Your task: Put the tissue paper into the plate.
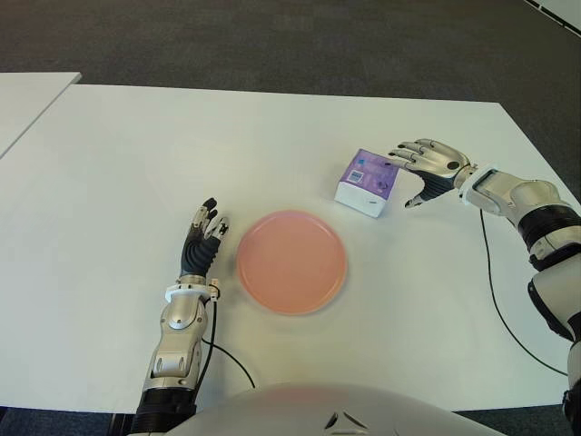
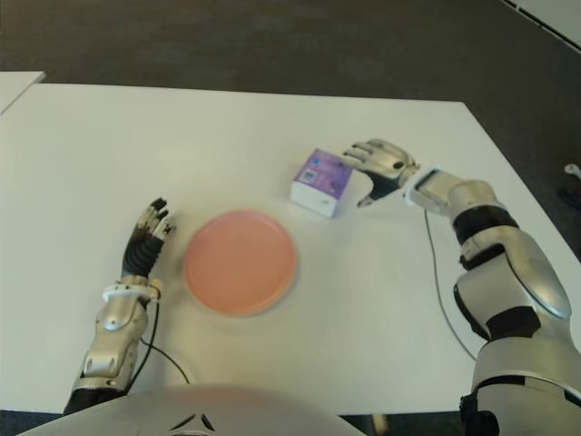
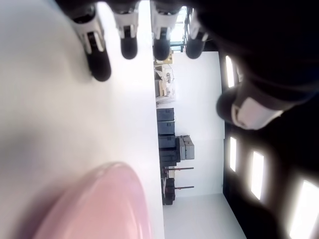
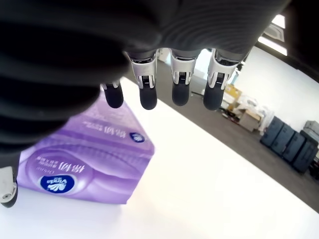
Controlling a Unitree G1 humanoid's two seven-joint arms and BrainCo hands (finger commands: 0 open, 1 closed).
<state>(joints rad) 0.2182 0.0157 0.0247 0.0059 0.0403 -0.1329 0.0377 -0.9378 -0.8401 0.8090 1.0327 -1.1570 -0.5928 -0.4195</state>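
White and bare apart from the task's things, the desk (image 1: 136, 163) stands on dark carpet (image 1: 272, 36). A pink plate (image 1: 291, 261) sits near the desk's middle. The purple tissue pack (image 1: 367, 183) lies farther back and toward the right edge, only a little apart from the plate and tilted on the surface.

The right hand (image 1: 427, 171) hovers just beside the pack on its right side, fingers (image 4: 148, 84) spread wide over its top and the thumb hanging lower; it holds nothing yet. The left hand (image 1: 201, 239) shows just beside the plate's left rim, fingers extended and empty.

The main risk is probably the grasp: the pack looks soft and slick, so if the fingers close on one corner only, it may squirm out or get shoved toward the back edge. Carried loosely, it could drop short of the plate, or clip the rim and slide the light plate toward the left hand.
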